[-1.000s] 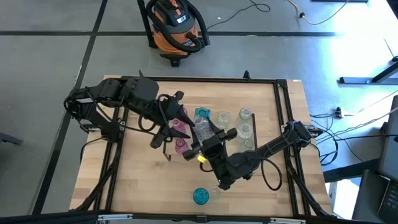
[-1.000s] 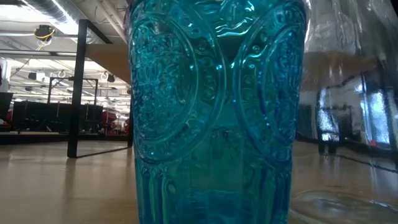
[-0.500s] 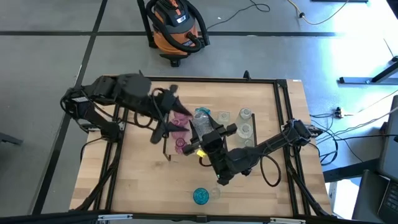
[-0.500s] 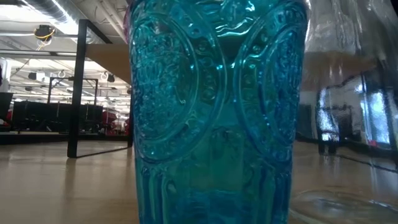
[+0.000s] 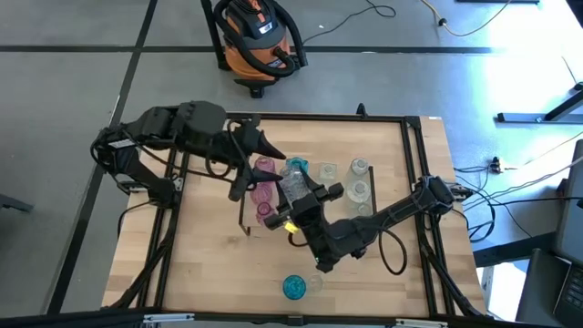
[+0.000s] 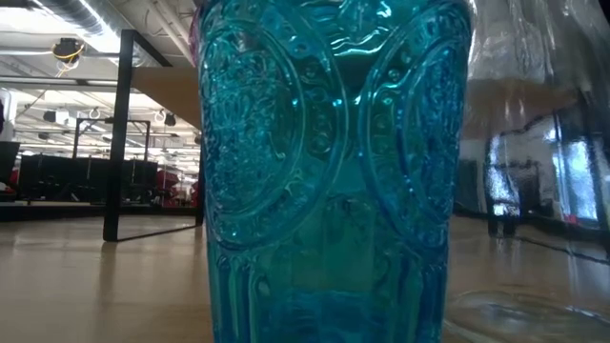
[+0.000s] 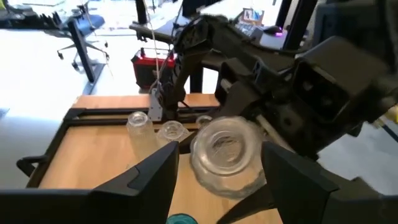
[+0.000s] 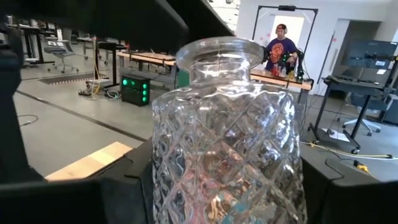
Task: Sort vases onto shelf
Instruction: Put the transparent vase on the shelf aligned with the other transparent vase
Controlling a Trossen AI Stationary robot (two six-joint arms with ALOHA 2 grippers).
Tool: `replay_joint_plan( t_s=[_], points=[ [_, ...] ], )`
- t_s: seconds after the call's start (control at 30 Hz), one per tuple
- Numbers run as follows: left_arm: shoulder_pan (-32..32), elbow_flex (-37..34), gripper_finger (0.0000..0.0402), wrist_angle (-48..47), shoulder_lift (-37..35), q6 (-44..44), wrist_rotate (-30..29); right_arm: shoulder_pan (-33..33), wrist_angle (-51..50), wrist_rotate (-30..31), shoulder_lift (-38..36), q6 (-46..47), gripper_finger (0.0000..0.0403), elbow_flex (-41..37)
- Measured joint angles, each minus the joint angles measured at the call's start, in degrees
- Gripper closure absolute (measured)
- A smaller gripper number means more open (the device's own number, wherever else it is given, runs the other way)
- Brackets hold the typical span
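High view: right pincer (image 5: 296,193) sits at centre of frame, closed on a clear vase (image 5: 294,185), which it holds above the shelf (image 5: 248,225) area. Right wrist view confirms this, the clear vase with diamond pattern fills the frame between the 2 dark fingers, upright. Left pincer (image 5: 258,146) is up-left of it, near the pink vases (image 5: 264,167), w/ fingers apart and nothing between them. In left wrist view the fingers (image 7: 146,180) stand wide, and the held vase shows beyond them in the other arm's grip.

Other vases: a teal one (image 5: 296,166) just beside the held vase, clear ones (image 5: 359,168) in upper right part of the counter (image 5: 200,264), and 1 teal vase (image 5: 292,287) alone at bottom centre, w/ a clear piece touching or just beside it. Low view shows this teal vase, very close, and the clear piece beside it; they hide much of the rest.

Risks, as I judge them:
- The 2 arms are near each other over the same group. If the left one reaches in while the right one lowers, they can collide and knock the pink vases.
- Glass is smooth and round, so grip can slip if the vase tilts.
- Vases stand tight together; setting down the held one can push a neighbour off the shelf edge.
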Motion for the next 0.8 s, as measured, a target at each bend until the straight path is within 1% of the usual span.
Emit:
replay_joint_plan(
  t_s=[0.27, 0.5, 0.57, 0.7, 0.8],
  points=[
    [2.57, 0.00, 0.0179, -0.81, 1.17, -0.20, 4.45, -0.18, -0.11, -0.10, 0.00, 0.15, 0.0185, 0.00],
    [3.96, 0.00, 0.0179, -0.59, 2.48, -1.29, 10.11, -0.12, -0.47, 0.11, 0.00, 0.16, 0.0185, 0.00],
    [4.01, 0.11, 0.0180, -0.46, 2.92, -1.29, 10.32, -0.12, -0.81, 0.32, 0.00, 0.16, 0.0185, 0.00],
    [4.47, 0.11, 0.0198, -0.52, 3.01, -1.28, 12.74, -0.06, -1.54, 0.15, 0.00, 0.17, 0.0185, 0.00],
    [5.14, 0.11, 0.0228, -0.49, 3.01, -1.27, 14.36, -0.12, -1.57, -0.14, -0.01, 0.19, 0.0185, 0.00]
  ],
)
